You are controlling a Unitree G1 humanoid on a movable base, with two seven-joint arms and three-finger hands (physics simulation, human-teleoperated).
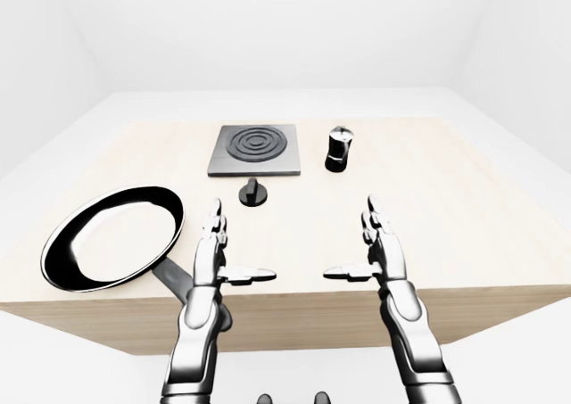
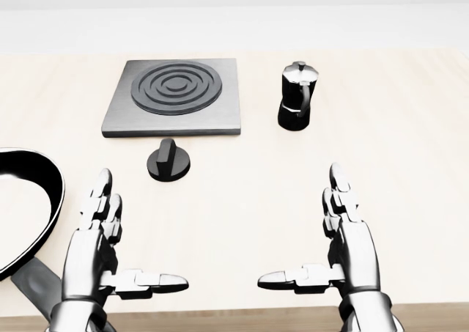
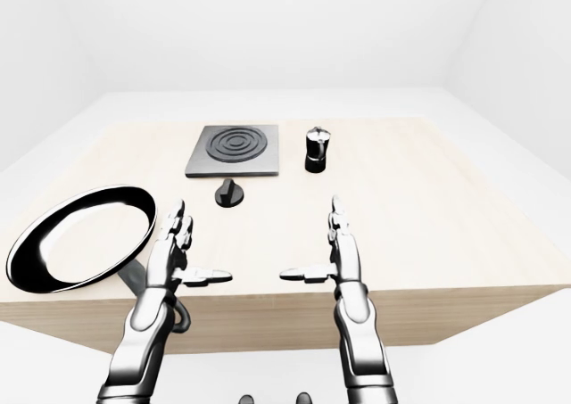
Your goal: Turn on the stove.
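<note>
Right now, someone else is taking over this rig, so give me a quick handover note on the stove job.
Left hand: open, empty, hovering over the table near its bottom edge in the head view.
Right hand: open, empty, likewise.
Stove burner plate sits at top centre; its black knob lies just below it, nearer the left hand.
Moka pot stands right of the plate; frying pan lies at far left.
Done: nothing, knob untouched.
Left: reach the knob and turn it.

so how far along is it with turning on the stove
Nothing looks done yet. The left hand and right hand hover open above the table, holding nothing, both apart from the knob below the stove plate. Left: reach the knob, grip it, turn it.
</note>
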